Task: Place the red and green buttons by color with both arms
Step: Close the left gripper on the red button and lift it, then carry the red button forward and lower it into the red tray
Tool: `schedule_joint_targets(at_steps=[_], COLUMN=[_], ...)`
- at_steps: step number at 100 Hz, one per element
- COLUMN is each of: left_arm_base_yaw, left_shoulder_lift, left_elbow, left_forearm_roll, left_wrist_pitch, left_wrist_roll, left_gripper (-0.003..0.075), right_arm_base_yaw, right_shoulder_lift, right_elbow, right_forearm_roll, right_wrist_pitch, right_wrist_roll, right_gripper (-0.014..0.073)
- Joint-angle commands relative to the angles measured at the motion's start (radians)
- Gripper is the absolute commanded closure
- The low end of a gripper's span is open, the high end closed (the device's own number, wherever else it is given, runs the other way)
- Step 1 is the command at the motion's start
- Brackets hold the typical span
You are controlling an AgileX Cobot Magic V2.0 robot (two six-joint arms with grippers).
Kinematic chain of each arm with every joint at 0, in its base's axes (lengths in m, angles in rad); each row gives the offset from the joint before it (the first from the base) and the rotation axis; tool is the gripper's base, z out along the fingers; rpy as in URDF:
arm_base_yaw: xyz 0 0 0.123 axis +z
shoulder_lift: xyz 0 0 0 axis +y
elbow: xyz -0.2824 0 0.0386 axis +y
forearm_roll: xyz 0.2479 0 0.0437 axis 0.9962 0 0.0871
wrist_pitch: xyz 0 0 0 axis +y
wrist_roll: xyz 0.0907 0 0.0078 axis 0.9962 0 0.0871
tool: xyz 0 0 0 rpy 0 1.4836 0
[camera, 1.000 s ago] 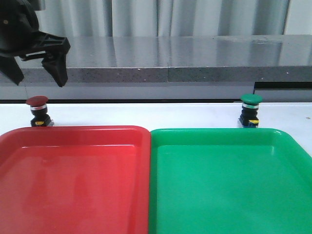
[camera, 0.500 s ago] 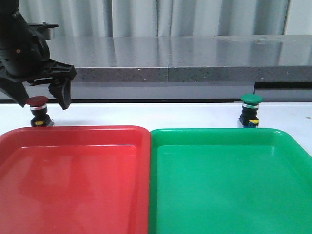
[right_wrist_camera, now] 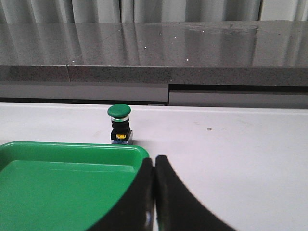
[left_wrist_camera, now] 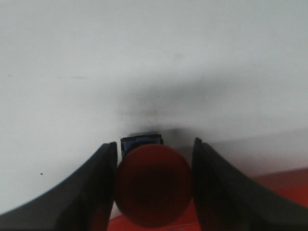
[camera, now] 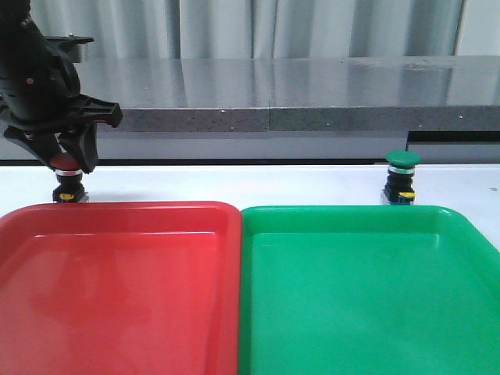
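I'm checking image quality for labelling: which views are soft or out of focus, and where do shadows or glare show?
Left wrist view: the red button and fingers are blurred, too close for focus, with a soft dark shadow on the table. Front view: sharp, with pale sheen on the red tray. Right wrist view: the green button is crisp; the near fingers are soft.
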Motion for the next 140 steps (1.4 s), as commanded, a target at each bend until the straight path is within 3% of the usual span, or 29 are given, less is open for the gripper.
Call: schedule_joint_targets(at_steps=[1,30,61,81,114,140], left_arm_base_yaw=[-0.003,-0.003,-0.011,-0.053,-0.122,-0.137], left_shoulder_lift=[-0.053,-0.078,-0.176,-0.202,-0.209,-0.285], left_elbow=[-0.032,-0.093,-0.129,-0.129,-0.119,0.024], left_forearm_roll=[0.001,-0.012,-0.173,-0.183,-0.172,-0.163], left_wrist_pitch=[-0.035,0.048,0.121,0.158,0.150,0.074], left_wrist_roll=[-0.013,-0.013,-0.013,-0.029,-0.073,-0.121], left_gripper=[0.0496,0.0524,0.0524,0.0524,0.0525,0.0533], right_arm_base_yaw=[-0.008,-0.008,-0.008,-0.008,-0.008,-0.008], right_shoulder_lift=[-0.023,-0.023,-0.023,-0.023,-0.023,-0.023], right_elbow=[-0.015,-0.015,-0.015,-0.015,-0.015,-0.015], right_forearm_roll=[0.001,0.001,0.001,0.001,0.001,0.001], right_wrist_pitch=[-0.079,-0.079,-0.079,-0.079,-0.079,-0.079], right_wrist_roll=[-0.007,-0.007,-0.007,-0.007,-0.007,-0.007], right_gripper=[0.0704,0.0704,0.0704,0.0704,0.0704,0.0704])
